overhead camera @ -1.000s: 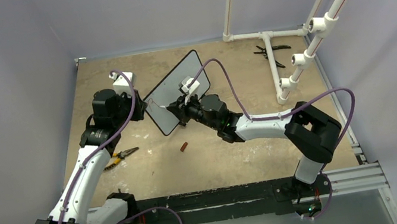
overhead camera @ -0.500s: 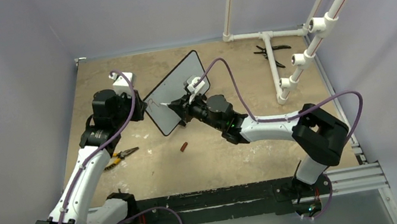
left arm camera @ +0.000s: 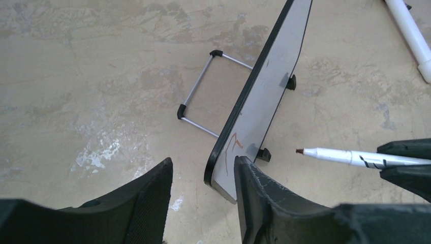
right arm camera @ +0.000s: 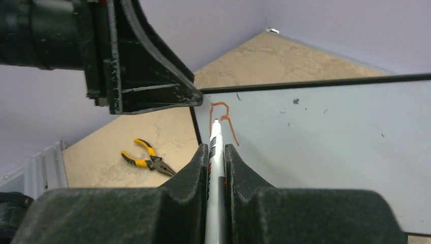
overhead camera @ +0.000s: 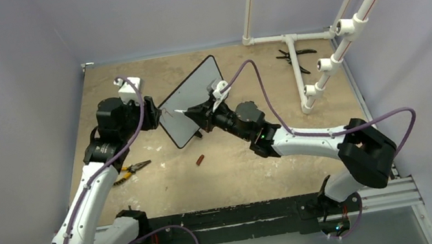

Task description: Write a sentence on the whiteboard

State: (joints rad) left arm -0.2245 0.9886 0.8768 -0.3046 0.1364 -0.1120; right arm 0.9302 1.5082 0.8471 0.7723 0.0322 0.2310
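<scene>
The whiteboard [overhead camera: 195, 98] stands tilted on the table on small black feet; it also shows in the left wrist view [left arm camera: 269, 86] and the right wrist view [right arm camera: 325, 142]. No two-line sentence shows, only a red letter R near its left corner [left arm camera: 233, 145]. My left gripper [overhead camera: 156, 115] is open with that corner between its fingers [left arm camera: 203, 165]; the right finger [left arm camera: 254, 198] lies by the board's face. My right gripper [overhead camera: 194, 114] is shut [right arm camera: 217, 147] on a white marker [right arm camera: 214, 152]. The marker's red tip [left arm camera: 300, 151] is a short gap off the board.
Yellow-handled pliers [overhead camera: 129, 170] lie front left of the board, also in the right wrist view [right arm camera: 147, 158]. A small red-brown cap [overhead camera: 200, 160] lies in front of it. A white pipe frame [overhead camera: 295, 70] and black pliers [overhead camera: 293, 57] are at the back right. A wire stand [left arm camera: 201, 91] props the board.
My right gripper has drawn back to the right with the marker, off the board's face, and its elbow has swung right. The left arm has shifted slightly.
</scene>
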